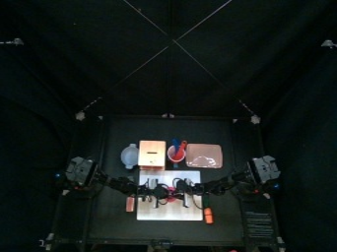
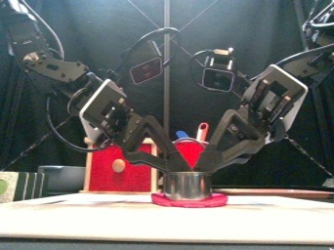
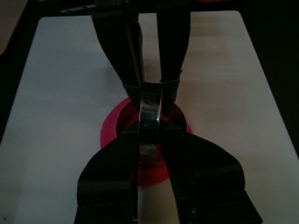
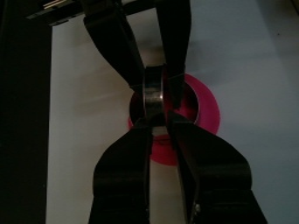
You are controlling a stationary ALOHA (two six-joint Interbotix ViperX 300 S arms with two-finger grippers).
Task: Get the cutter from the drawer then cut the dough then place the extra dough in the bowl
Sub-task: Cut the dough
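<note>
- Left gripper (image 2: 154,164) and right gripper (image 2: 220,161) flanked the cutter (image 2: 187,184) from opposite sides, each pair of jaws pinched almost closed on its thin metal top.
- The cutter stood upright on the pink dough (image 2: 187,201), near the middle of the white cutting board (image 2: 65,207).
- Judged from this, uneven pressing by the two arms could tilt the cutter, leaving the cut only partway through, or drag the dough across the board.
- Behind stood the wooden box (image 2: 115,174) and the red cup (image 2: 190,148). Beside the box sat the blue-grey bowl (image 1: 129,154), meant for the extra dough.
</note>
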